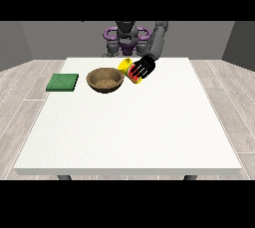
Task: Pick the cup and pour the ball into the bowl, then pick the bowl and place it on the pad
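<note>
Yellow and tilted toward the bowl (104, 80), the cup (130, 70) is held just beside its rim, fingers of the hand (143, 67) at the view's right curled round its side. It is judged light and rigid, best held mid-body; the ball cannot be seen

We see a wood-like brown bowl (104, 80), a matt green pad (62, 82), a smooth white counter (129, 127).

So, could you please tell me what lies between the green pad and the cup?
In the front view, the brown bowl sits between the pad and the tilted yellow cup, which the hand at the view's right holds.
</note>
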{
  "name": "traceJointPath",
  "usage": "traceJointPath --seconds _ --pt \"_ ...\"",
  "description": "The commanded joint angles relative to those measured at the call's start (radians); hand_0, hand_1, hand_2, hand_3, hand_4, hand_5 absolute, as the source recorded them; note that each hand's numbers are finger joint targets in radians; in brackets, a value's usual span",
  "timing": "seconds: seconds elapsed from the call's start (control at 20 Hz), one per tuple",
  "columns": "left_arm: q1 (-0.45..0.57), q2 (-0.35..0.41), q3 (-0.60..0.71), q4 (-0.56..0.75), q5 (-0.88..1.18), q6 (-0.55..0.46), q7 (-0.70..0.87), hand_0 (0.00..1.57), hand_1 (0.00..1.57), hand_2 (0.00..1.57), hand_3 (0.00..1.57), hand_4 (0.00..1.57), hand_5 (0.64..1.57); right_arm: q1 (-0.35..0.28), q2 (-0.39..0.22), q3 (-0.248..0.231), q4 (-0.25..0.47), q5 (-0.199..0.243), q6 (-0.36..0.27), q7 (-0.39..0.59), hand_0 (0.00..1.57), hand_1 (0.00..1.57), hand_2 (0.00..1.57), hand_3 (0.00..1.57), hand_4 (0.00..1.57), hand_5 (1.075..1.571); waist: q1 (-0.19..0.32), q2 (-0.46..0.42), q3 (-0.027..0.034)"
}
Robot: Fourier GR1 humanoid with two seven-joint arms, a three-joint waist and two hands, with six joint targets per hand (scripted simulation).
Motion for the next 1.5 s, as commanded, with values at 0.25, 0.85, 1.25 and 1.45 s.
traceJointPath --seconds 0.25,0.85,1.25,1.45 --pt "-0.152 -0.005 -0.093 0.098 -0.204 0.134 0.263 1.41 1.41 1.57 1.57 0.94 1.564 -0.011 0.015 0.008 0.027 0.011 0.021 -0.048 0.00 0.00 0.00 0.00 0.32 1.562 -0.017 0.033 -0.0014" --pt "-0.232 -0.096 -0.449 0.355 -0.715 0.213 0.659 1.33 1.33 1.43 1.43 0.98 1.480 -0.005 0.051 0.051 0.153 0.051 0.002 -0.035 0.00 0.00 0.00 0.00 0.38 1.565 0.005 -0.112 0.0007" --pt "-0.382 -0.163 -0.707 0.437 -1.003 -0.017 0.808 1.50 1.50 1.57 1.57 1.02 1.515 0.025 0.062 0.047 0.277 0.102 -0.002 -0.083 0.00 0.00 0.00 0.00 0.38 1.566 0.087 -0.212 0.0011" --pt "-0.351 -0.195 -0.787 0.356 -1.091 -0.110 0.962 1.50 1.50 1.57 1.57 1.05 1.509 -0.043 0.047 0.031 0.317 0.082 0.017 -0.097 0.00 0.00 0.00 0.00 0.38 1.566 0.051 -0.164 -0.0011"
